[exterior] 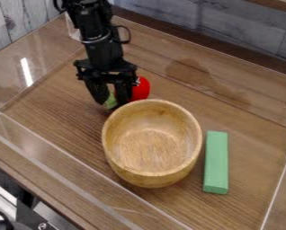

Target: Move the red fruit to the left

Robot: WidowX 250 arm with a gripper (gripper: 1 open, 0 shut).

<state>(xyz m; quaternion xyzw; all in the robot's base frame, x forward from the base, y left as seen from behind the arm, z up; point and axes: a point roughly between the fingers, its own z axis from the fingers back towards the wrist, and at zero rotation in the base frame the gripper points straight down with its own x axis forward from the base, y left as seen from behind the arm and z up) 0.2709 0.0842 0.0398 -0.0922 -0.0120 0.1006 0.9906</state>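
Observation:
The red fruit point(137, 86) lies on the wooden table just behind the far left rim of the wooden bowl point(114, 148). Only its right part shows, plus a bit of green leaf beneath the fingers. My black gripper point(108, 96) has come down over the fruit's left side, and its fingers point(95, 88) stand on both sides of that side. The fingers hide the contact, so I cannot tell whether they press on the fruit.
A green rectangular block point(217, 162) lies right of the bowl. Clear plastic walls point(25, 72) ring the wooden table on the left and front. Bare wood stretches to the fruit's left point(49, 108).

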